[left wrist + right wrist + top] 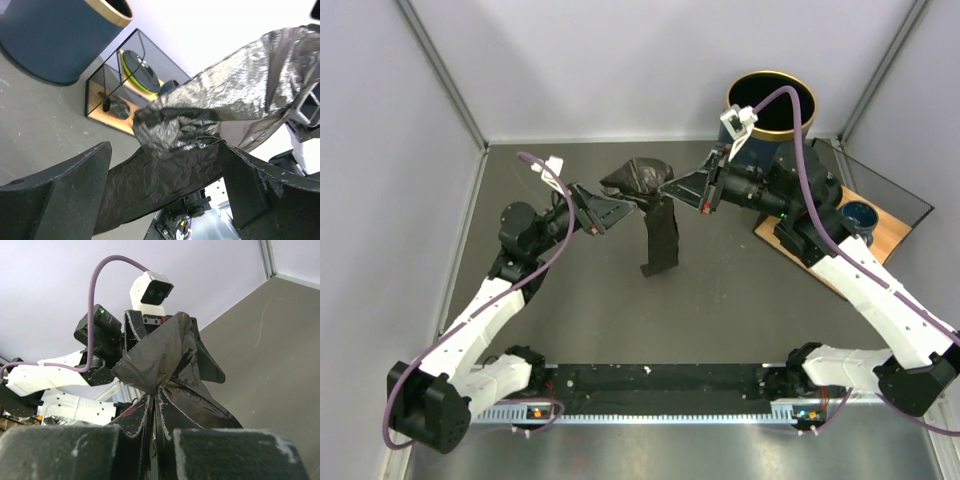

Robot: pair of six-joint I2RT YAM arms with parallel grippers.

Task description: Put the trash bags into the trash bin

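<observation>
Right claw [670, 188] pinches the bag [658, 235]; left claw [620, 207] is spread, maybe around its bunched top; bin [770, 73] sits behind the right claw, nearer it.

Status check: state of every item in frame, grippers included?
trash bag, bunched top held up, tail hanging toward the table
trash bin, upright, bag not in it
right gripper, shut on the trash bag
left gripper, open, fingers either side of the bag
blue bowl, upright on the wooden board
</observation>
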